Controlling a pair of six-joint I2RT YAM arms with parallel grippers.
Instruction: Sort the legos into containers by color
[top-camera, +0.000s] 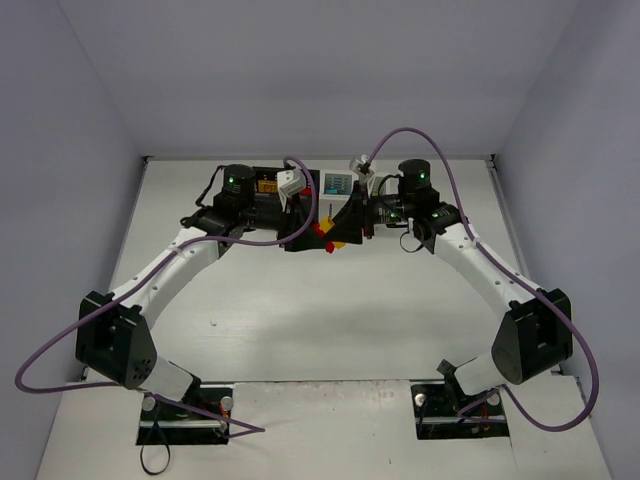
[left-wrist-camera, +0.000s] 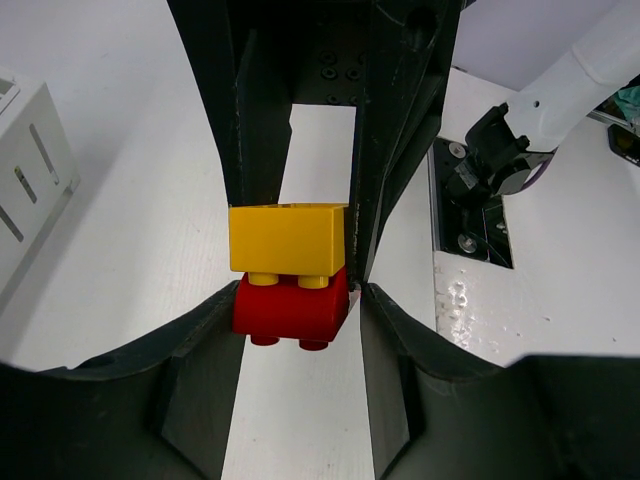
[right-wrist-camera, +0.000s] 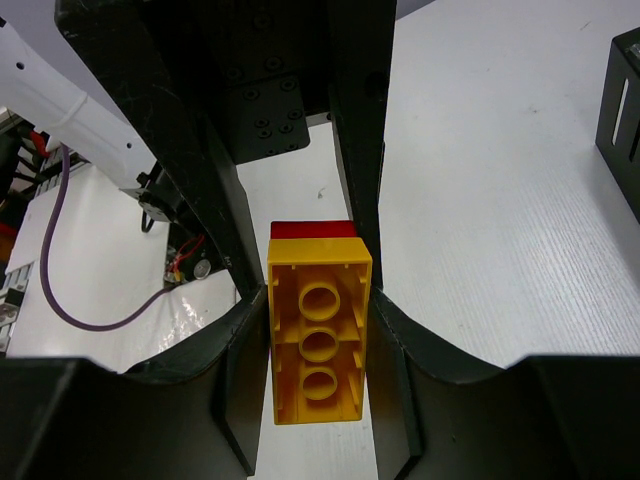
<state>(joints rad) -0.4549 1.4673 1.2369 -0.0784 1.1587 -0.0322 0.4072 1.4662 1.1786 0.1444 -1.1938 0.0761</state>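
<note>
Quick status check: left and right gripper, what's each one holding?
Left gripper: closed on the red brick.
Right gripper: closed on the yellow brick, which is joined to the red one.

**Top view:** even, diffuse overhead light on the white table (top-camera: 330, 330), with soft shadows across its middle and dimmer far corners. **Wrist views:** the red lego (left-wrist-camera: 290, 312) and yellow lego (right-wrist-camera: 318, 340) are sharp and saturated. The near frame edge is dark, bowed and soft.

Black fingers (left-wrist-camera: 255, 120) (both arms), yellow brick (left-wrist-camera: 288, 235), red brick (left-wrist-camera: 292, 308), white table (left-wrist-camera: 120, 250)
</note>
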